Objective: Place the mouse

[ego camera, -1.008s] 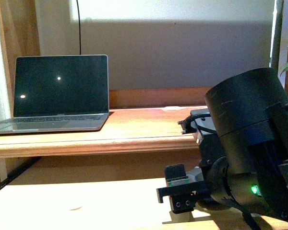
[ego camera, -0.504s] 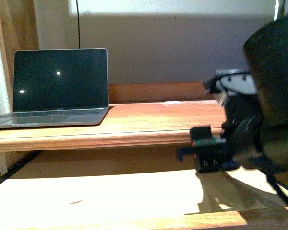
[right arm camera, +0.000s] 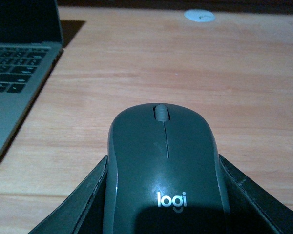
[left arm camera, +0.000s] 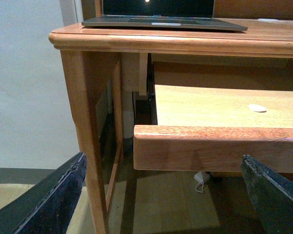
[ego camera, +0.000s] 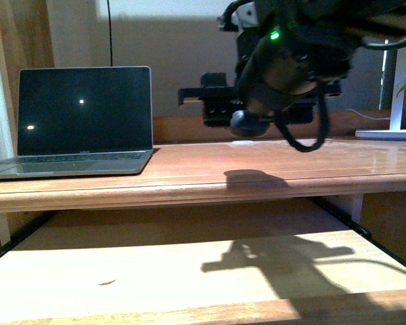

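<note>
open laptop (ego camera: pixel 84 122) on wooden desk (ego camera: pixel 203 177)

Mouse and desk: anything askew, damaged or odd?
Nothing stands out. The mouse sits straight in the right hand, above the desk top, with no visible marks. The laptop stands open and level.

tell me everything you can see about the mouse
The mouse is dark grey, smooth matte plastic, dome-shaped, with a grey scroll wheel, a centre seam between its buttons and a white "logi" mark. No cord shows. The right tool clamps its sides, holding it above the wooden desk, clear of the top, right of the laptop.
</note>
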